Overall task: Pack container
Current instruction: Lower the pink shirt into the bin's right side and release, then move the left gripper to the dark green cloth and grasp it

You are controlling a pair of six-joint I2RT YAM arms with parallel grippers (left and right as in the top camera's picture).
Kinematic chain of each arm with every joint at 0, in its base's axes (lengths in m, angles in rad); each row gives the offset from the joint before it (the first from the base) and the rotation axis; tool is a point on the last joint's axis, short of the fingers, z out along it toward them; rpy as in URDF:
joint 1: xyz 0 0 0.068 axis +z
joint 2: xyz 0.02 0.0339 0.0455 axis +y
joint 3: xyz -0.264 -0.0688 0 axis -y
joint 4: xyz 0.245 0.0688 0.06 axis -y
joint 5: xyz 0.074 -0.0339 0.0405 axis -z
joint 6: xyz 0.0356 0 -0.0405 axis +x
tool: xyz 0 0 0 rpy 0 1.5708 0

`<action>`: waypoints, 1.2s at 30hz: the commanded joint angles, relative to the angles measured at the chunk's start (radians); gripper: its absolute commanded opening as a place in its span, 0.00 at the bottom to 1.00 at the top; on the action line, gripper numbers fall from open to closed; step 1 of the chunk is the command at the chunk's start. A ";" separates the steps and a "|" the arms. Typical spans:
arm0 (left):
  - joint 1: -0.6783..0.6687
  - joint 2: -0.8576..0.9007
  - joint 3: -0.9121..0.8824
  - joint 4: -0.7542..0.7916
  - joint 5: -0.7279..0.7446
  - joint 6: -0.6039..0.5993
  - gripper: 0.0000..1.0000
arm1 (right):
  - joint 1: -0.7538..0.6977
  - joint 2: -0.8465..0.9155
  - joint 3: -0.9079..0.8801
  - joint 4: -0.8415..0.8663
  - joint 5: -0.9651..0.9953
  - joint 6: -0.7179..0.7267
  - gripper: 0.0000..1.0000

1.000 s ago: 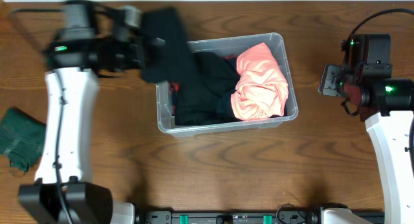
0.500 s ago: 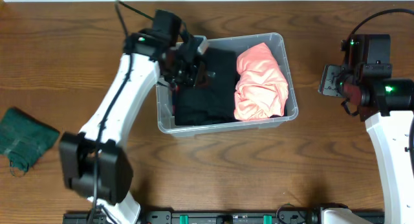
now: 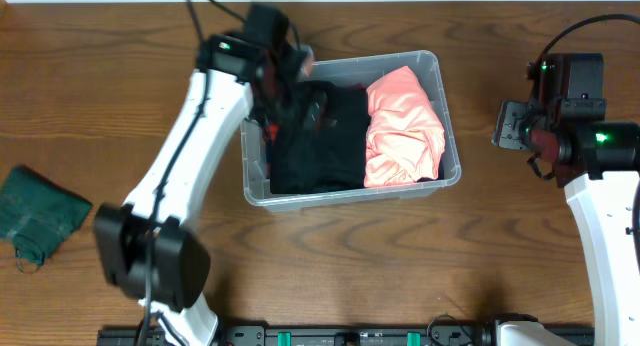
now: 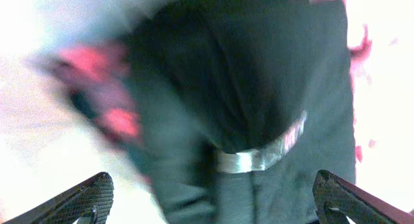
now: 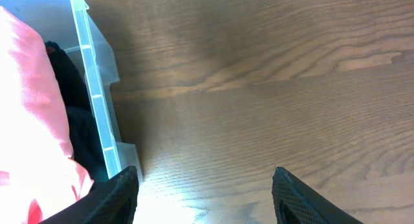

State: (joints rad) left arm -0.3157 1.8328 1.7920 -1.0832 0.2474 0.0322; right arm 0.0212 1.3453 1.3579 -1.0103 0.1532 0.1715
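Note:
The container (image 3: pixel 440 66) is a clear plastic bin in the middle of the table, holding a black garment (image 3: pixel 325 151) on its left side and a coral-pink garment (image 3: pixel 405 126) on its right. My left gripper (image 3: pixel 295 94) hangs over the bin's back left part. In the blurred left wrist view it (image 4: pixel 211 180) stands open, fingers wide apart, with the black garment (image 4: pixel 259 88) lying loose beneath. My right gripper (image 3: pixel 510 124) hovers to the right of the bin. It (image 5: pixel 204 171) is open over bare wood, and the container wall (image 5: pixel 97 101) is at its left.
A crumpled dark green cloth (image 3: pixel 35 214) lies on the wooden table (image 3: pixel 330 256) near its left edge. The left arm reaches diagonally from the front toward the bin. The right arm's base stands at the front right.
The left arm swung right from beside the bin to over its left part, carrying the black garment. Its jaws then opened and the garment now lies in the bin. The right arm stayed still.

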 commanded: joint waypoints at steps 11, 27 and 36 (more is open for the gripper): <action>-0.234 -0.032 0.076 0.230 -0.177 -0.026 0.62 | -0.008 -0.012 0.000 -0.003 0.003 0.031 0.55; -0.397 0.352 0.076 0.247 -0.178 -0.029 0.62 | -0.009 -0.012 0.000 -0.005 0.003 0.029 0.58; -0.385 0.191 0.180 0.135 -0.304 0.020 0.86 | -0.009 -0.012 0.000 -0.011 0.006 0.020 0.59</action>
State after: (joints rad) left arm -0.7101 2.1284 1.9190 -0.9062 0.0570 0.0311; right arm 0.0212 1.3453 1.3579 -1.0199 0.1532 0.1829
